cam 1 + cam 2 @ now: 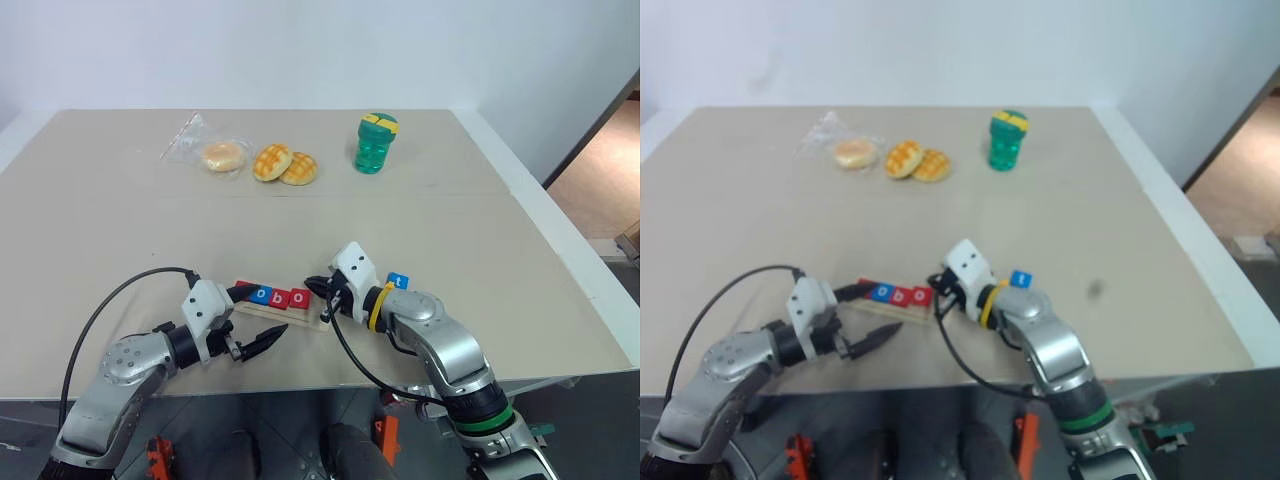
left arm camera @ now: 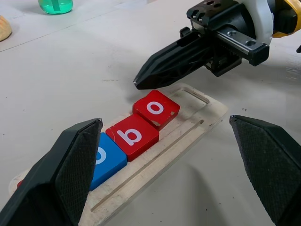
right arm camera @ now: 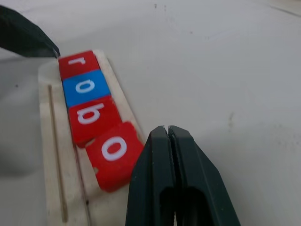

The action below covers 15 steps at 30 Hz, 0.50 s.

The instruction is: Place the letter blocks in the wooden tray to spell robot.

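Both grippers are crowding the wooden tray (image 1: 283,312): the left gripper (image 1: 262,345) at seven o'clock, the right gripper (image 2: 141,81), pinched together, blocking its three o'clock end.

Silver arms, black pincers (image 1: 262,343), yellow wristband.

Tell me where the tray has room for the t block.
Only the wooden tray's end slot past the tilted red o block is bare. The shut right gripper crowds it. The t block lies beyond that arm. Open table lies before the buns.
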Each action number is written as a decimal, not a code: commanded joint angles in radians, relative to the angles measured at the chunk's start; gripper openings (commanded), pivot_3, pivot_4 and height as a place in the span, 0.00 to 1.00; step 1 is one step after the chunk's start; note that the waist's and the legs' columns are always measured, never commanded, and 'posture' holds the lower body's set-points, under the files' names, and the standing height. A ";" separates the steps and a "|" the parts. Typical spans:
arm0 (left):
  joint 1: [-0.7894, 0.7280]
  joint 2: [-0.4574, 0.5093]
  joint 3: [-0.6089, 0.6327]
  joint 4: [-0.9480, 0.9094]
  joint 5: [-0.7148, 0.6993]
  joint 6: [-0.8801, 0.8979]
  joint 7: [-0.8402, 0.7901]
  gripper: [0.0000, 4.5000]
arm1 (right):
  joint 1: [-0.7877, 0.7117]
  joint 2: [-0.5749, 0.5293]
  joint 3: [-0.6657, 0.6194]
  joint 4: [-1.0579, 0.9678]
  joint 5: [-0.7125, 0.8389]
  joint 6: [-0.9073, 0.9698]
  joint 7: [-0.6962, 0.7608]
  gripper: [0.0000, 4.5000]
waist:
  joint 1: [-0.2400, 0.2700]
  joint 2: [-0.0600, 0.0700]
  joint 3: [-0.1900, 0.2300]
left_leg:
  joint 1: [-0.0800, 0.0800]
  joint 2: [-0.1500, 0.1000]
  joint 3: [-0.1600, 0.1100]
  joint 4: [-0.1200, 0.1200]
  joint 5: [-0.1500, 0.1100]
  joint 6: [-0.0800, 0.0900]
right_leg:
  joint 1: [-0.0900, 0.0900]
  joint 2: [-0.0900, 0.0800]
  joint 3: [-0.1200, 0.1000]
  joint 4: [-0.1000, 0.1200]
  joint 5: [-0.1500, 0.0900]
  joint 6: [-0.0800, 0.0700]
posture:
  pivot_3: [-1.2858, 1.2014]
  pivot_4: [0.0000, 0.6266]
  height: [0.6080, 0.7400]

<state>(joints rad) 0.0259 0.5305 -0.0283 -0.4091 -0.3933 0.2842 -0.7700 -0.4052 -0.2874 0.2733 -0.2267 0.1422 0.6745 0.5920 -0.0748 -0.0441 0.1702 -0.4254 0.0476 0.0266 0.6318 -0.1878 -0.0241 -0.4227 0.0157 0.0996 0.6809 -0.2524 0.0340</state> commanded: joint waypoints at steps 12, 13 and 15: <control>-0.026 0.011 0.013 -0.007 0.002 -0.003 0.003 1.00 | 0.013 -0.029 0.012 -0.098 0.043 0.027 0.044 0.01 | 0.000 0.000 0.000 | 0.000 0.000 0.000 0.000 0.000 0.000 | 0.000 0.000 0.000 0.000 0.000 0.000 | 0.52 0.24 1.00; -0.028 0.011 0.012 -0.006 0.002 -0.003 0.002 1.00 | 0.013 -0.030 0.013 -0.100 0.044 0.028 0.046 0.01 | 0.000 0.000 0.000 | 0.000 0.000 0.000 0.000 0.000 0.000 | 0.000 0.000 0.000 0.000 0.000 0.000 | 0.52 0.24 1.00; -0.031 0.011 0.010 -0.004 0.004 -0.003 0.002 1.00 | 0.014 -0.033 0.016 -0.104 0.047 0.030 0.049 0.01 | 0.000 0.000 0.000 | 0.000 0.000 0.000 0.000 0.000 0.000 | 0.000 0.000 0.000 0.000 0.000 0.000 | 0.52 0.24 1.00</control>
<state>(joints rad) 0.0057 0.5322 -0.0286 -0.4020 -0.3912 0.2849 -0.7683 -0.3887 -0.3157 0.2832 -0.2864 0.1743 0.7068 0.6340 -0.0747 -0.0442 0.1702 -0.4254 0.0476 0.0264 0.6317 -0.1878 -0.0241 -0.4227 0.0158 0.0996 0.6809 -0.2524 0.0339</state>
